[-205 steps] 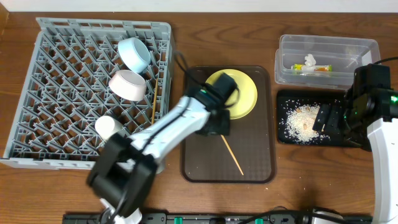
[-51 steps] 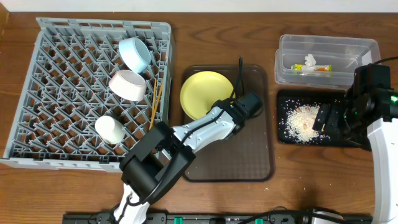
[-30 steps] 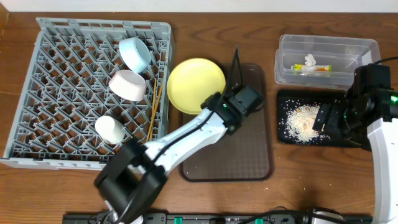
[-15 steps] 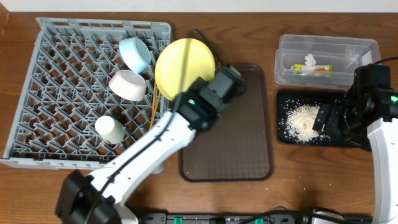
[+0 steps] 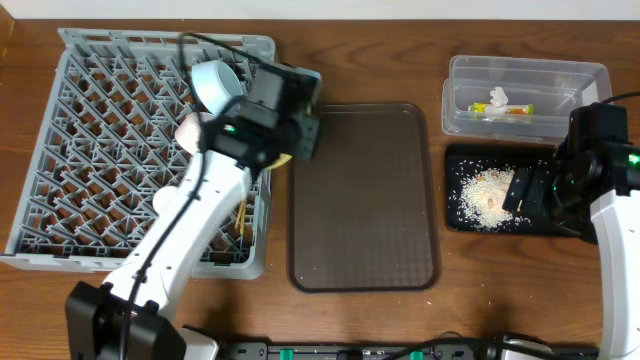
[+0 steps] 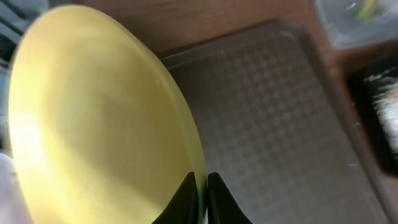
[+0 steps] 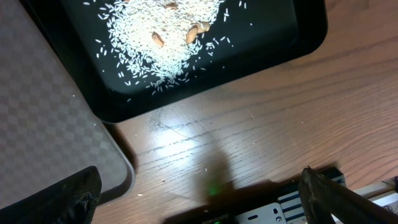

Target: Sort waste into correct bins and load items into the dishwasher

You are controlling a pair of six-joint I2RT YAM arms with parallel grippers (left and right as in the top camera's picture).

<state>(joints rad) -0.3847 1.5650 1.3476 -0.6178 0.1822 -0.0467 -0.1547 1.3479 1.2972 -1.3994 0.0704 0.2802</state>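
Yellow plate (image 6: 93, 124): held on edge and tilted, over the right edge of the dish rack (image 5: 100, 150), where the rack meets the brown tray (image 5: 365, 195).
Left gripper (image 6: 201, 186): fingers narrow, pinched on the plate's rim, one on each face.
Left wrist view: shows the plate's inner face and the pinch itself, with the brown tray's textured floor behind.
Overhead view: the left arm covers the plate; only a sliver of yellow shows under the wrist by the rack's right wall, and the grip is hidden.
Rack contents: a light blue bowl (image 5: 215, 85) lies on its side near the rack's far right corner. A pale pink bowl (image 5: 190, 128) sits just in front of it, partly under the arm. The chopsticks (image 5: 243, 215) run along the rack's right edge, partly hidden.
Rack and brown tray: the rack fills the left of the desk (image 5: 500, 290); the brown tray sits mid-desk, just beside the rack.
Clear tub (image 5: 585, 88): at the desk's far right corner, holding the white tissue (image 5: 498, 97) and the green-and-yellow wrapper (image 5: 512, 110).
Black tray (image 5: 455, 165): just in front of the tub, with rice crumbs (image 5: 485, 195) heaped in it.
Right gripper (image 7: 199, 180): fingers wide apart, holding nothing, above the black tray's near edge.
Right wrist view: shows brownish bits among the rice, a corner of the brown tray and bare wood. The overhead view shows the rice only as a pale heap.
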